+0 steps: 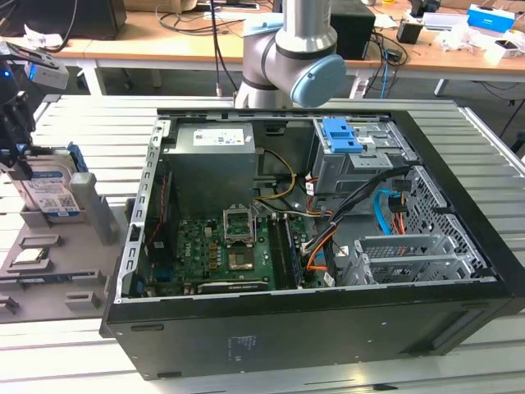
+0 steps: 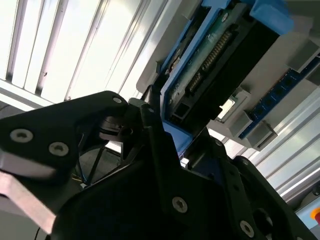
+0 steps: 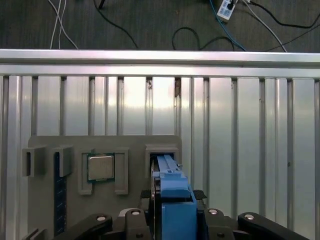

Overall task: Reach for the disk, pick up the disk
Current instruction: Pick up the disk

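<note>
In the exterior view we see the claw [image 1: 23,164] at the far nine o'clock side of the scene, well apart from the open computer case [image 1: 312,328]. It hangs over a grey holder tray [image 1: 49,275] that lies on the slatted metal table [image 1: 90,115]. The disk [image 1: 47,193] stands on edge in that tray, its white-and-blue label facing the exterior camera, and the claw is at its upper end.

In the second wrist view we find the black fingers [image 2: 152,135] set close on both sides of the disk, one of them touching its blue rail. In the first wrist view the blue rail runs up between them with no gap that we can make out. We judge the claw narrow and gripping the disk, whose far end sits in the tray's slot.

A small square processor chip [image 3: 101,167] rests in a recess of the same tray, just beside the disk's slot. The arm [image 1: 287,49] rises at twelve o'clock behind the case.
</note>
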You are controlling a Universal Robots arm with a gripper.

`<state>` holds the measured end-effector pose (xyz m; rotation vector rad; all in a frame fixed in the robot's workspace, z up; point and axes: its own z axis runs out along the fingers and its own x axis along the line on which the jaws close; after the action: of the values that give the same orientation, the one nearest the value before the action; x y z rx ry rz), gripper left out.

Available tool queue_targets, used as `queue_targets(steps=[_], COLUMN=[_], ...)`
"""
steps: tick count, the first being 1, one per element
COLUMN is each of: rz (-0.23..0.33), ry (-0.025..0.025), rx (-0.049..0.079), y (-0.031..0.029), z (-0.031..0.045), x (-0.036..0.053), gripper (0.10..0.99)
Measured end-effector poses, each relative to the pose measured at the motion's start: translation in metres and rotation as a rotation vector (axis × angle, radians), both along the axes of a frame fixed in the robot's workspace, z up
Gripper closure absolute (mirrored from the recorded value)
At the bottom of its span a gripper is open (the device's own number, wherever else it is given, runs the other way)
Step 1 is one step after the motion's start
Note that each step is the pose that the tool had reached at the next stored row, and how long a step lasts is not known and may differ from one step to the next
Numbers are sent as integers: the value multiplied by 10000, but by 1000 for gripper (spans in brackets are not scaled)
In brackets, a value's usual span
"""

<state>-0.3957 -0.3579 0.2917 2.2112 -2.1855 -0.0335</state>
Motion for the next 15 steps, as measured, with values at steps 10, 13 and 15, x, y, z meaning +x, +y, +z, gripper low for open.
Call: queue_targets(steps=[10, 13, 15], rz=[0, 0, 0], ry=[0, 0, -1], rx=[-38, -49, -54], y=[1, 1, 1], z=[0, 0, 0], x=[0, 0, 0], gripper=[718, 718, 718])
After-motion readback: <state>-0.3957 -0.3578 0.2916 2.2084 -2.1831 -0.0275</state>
